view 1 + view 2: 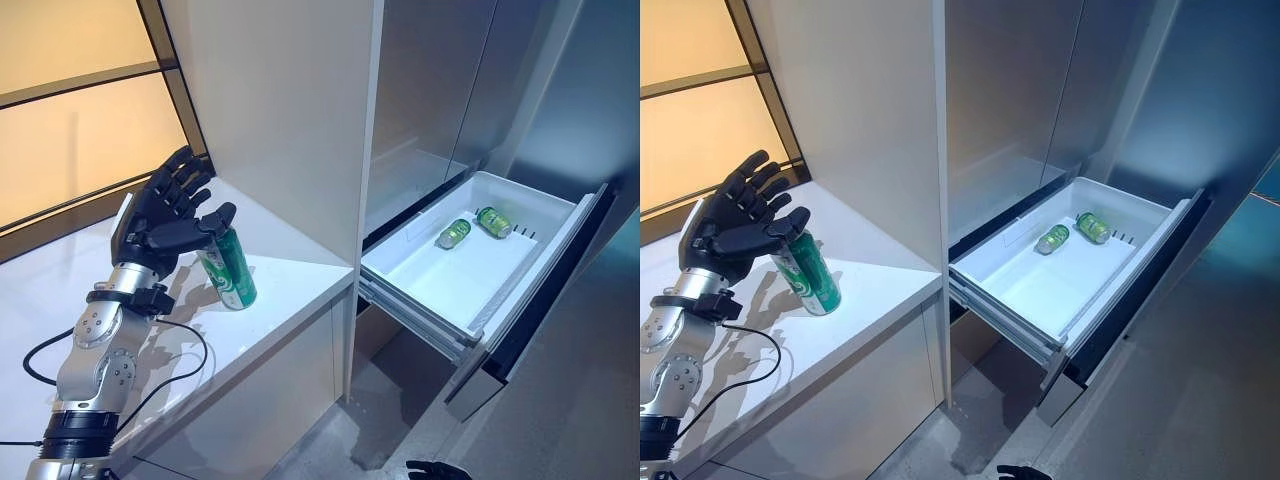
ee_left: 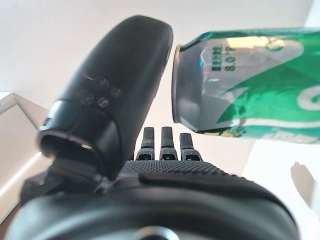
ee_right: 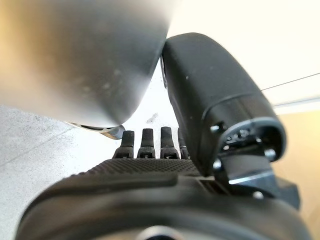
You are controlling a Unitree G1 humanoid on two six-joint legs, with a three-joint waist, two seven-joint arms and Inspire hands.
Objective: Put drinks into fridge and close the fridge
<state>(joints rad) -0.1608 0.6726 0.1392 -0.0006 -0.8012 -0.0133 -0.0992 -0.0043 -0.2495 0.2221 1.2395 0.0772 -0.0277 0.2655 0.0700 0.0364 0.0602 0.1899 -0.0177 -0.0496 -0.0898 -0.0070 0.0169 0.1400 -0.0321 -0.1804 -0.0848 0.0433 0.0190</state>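
Observation:
A green can stands on the white counter beside the fridge. My left hand is open just behind and above it. Its fingers are spread straight and its thumb is just above the can's top end, not curled round it. The fridge drawer is pulled out at the lower right. Two green cans lie on their sides at its far end. My right hand hangs low with relaxed fingers and holds nothing, beside a grey metal surface.
A tall white cabinet wall stands between the counter and the fridge's steel doors. The open drawer juts out over the grey floor. A window runs behind the counter.

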